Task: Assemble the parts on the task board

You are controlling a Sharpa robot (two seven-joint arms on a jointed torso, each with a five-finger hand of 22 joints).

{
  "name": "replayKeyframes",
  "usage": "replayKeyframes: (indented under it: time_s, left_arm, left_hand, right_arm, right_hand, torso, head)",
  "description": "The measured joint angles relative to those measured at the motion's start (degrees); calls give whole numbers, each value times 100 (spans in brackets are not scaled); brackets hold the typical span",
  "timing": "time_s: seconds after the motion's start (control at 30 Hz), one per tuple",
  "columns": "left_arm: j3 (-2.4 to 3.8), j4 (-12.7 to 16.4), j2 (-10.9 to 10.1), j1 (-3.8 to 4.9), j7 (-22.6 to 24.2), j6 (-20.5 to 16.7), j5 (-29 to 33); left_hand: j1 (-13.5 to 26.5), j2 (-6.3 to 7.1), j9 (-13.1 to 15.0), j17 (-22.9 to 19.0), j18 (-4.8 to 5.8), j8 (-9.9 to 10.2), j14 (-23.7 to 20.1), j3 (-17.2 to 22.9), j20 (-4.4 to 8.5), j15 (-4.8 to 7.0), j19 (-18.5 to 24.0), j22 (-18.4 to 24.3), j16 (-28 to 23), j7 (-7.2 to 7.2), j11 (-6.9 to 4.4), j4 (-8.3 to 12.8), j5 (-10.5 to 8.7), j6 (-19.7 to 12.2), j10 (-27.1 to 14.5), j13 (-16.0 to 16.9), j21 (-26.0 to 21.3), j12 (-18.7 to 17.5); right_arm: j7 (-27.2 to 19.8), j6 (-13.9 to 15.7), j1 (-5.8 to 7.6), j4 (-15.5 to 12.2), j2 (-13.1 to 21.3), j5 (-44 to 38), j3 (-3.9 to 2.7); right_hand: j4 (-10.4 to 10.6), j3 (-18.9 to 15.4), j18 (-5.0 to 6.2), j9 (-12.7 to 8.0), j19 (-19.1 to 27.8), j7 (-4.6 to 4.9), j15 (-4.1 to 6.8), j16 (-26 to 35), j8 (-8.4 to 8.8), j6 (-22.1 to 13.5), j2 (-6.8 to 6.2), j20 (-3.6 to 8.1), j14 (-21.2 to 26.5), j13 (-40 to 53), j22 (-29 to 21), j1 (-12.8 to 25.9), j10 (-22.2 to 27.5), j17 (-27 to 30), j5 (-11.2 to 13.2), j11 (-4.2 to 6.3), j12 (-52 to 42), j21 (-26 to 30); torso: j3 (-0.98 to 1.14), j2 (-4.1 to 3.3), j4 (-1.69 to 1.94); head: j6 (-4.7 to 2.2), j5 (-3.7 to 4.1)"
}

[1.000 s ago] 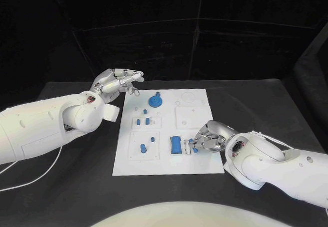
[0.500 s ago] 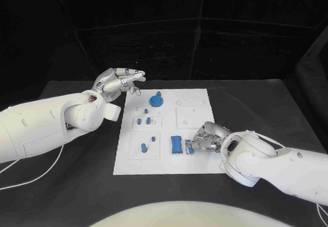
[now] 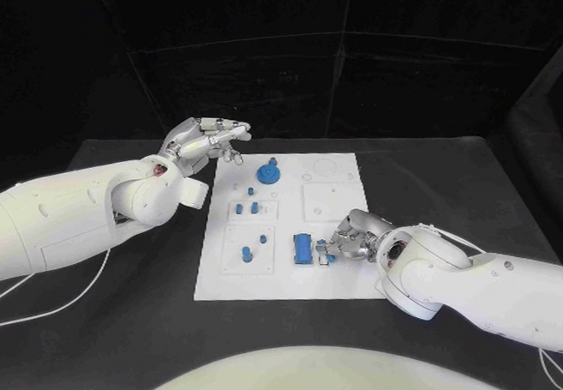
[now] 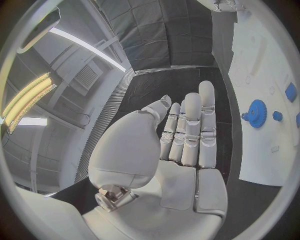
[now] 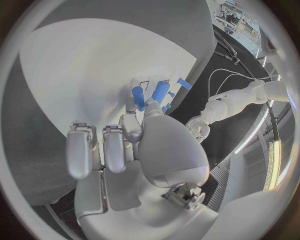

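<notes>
I see my right hand (image 3: 349, 236) held above the white task board (image 3: 334, 283), at its edge nearest that arm, with the fingertips bent down onto a small blue part (image 3: 323, 256). It appears to be pinching that piece, though the fingers hide most of it. Just beyond those fingertips lies a longer blue block (image 3: 302, 247) in its recess. The right wrist view shows the same hand (image 5: 134, 142) held above the board (image 5: 87, 75), with a blue peg (image 5: 138, 98) and a blue cylinder (image 5: 160, 91) lying just past the fingertips. My left hand (image 3: 204, 139) hovers above the black table (image 3: 480, 185), beside the far corner of the board on its own side; it holds nothing, and its fingers are loosely extended. In the left wrist view the fingers (image 4: 190, 130) lie straight and side by side, and a blue gear (image 4: 256, 113) sits on the board (image 4: 262, 65) well off to the side of them.
</notes>
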State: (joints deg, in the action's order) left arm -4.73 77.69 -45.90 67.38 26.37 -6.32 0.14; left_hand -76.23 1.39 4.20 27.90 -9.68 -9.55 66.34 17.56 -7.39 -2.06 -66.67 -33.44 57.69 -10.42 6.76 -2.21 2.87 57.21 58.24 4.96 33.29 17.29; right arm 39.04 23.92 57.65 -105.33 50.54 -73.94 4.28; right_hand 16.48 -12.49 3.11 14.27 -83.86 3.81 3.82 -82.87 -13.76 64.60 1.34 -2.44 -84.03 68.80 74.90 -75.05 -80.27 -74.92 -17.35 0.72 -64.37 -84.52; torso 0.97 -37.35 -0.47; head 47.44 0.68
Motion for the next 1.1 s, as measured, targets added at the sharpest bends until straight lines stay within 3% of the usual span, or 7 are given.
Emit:
replayKeyframes:
  time_s: [0.07, 0.2, 0.53, 0.67, 0.73, 1.0, 1.1]
  left_arm:
    - [0, 0, 0, 0, -3, 3, 0]
    - [0, -3, 1, 0, -9, 8, 0]
    - [0, -10, 5, 0, -19, 17, 0]
    - [0, -14, 6, 0, -22, 20, 0]
    - [0, -17, 8, 0, -23, 20, 0]
    - [-2, -26, 19, 0, -28, 24, 0]
    - [-3, -28, 23, 0, -30, 26, 0]
  left_hand:
    - [0, 0, 0, 0, 0, 0, 0, 0, 0, 0, 0, 0, 0, 0, 0, 0, 0, 0, 0, 0, 0, 0]
    - [0, 0, 0, 0, 0, 0, 0, 0, 0, 0, 0, 5, 0, 0, 0, 0, 0, 0, 0, 0, 0, 0]
    - [0, 0, 0, 0, 0, 0, 0, 0, 0, 0, 0, 5, 0, 0, 0, 0, 0, 0, 0, 0, 0, 0]
    - [0, 0, 0, 0, 0, 0, 0, 0, 0, 0, 0, 4, 0, 0, 0, 0, 0, 0, 0, 0, 0, 0]
    - [0, 0, 0, 0, 0, 0, 0, 0, 0, 0, 0, 4, 0, 0, 0, 0, 0, 0, 0, 0, 0, 0]
    - [0, 0, 0, 1, 0, 0, 0, 0, 0, 0, 0, 4, 0, 0, 0, 0, 0, 0, 0, 0, 0, 0]
    - [0, 0, 0, 1, 0, 0, 0, 0, 0, 0, 0, 3, 0, 0, 0, 0, 0, 0, 0, 0, 0, 0]
  right_arm:
    - [5, 1, -1, 0, -6, -17, 1]
    - [11, 2, -2, -15, -8, -49, 2]
    - [6, 3, -3, -135, 83, -101, 1]
    - [1, 6, -2, -209, 145, -131, 0]
    - [-2, 7, -2, -243, 172, -146, 0]
    - [-9, 7, -2, -304, 263, -194, 0]
    - [-18, -15, -2, -304, 306, -212, 0]
  right_hand:
    - [6, -86, -1, 29, 0, 0, 0, 0, 0, 0, 21, 0, 0, 15, 0, 140, -1, 0, 360, 1, -8, 0]
    - [20, -144, -1, 73, 0, 0, -1, 0, 0, 0, 65, 0, 0, 35, 0, 227, -1, 0, 551, 1, 5, 0]
    - [31, -263, 0, 166, 0, -51, -1, 0, 1, 51, 243, 0, 0, 71, 0, 494, -11, 1, 545, 11, 4, 0]
    - [12, -293, -6, 199, 0, -51, -1, 0, 1, 51, 298, 0, 0, 86, 0, 596, -10, 1, 431, 11, 4, 0]
    - [5, -300, -94, 221, 1, -51, 11, 0, 1, 51, 296, 0, 12, 91, 0, 594, -10, 1, 347, 11, 4, 0]
    - [-19, -324, -93, 271, 0, -71, 41, 0, 1, 71, 391, 0, -1, 108, 0, 565, -30, 1, 159, 32, 4, 0]
    - [-136, -350, -92, 302, 0, -71, 41, 0, 1, 71, 300, 0, -1, 117, 0, 315, -30, 1, 151, 31, 4, 0]
  torso:
    - [0, 0, -1]
    - [1, 0, 0]
    - [4, 0, -4]
    - [5, 1, -4]
    - [5, 1, -5]
    - [4, 3, -5]
    - [3, 3, -5]
  head:
    - [-1, 0]
    - [-1, -4]
    - [-4, -5]
    - [-11, -1]
    - [-15, 0]
    - [-20, 16]
    - [-27, 26]
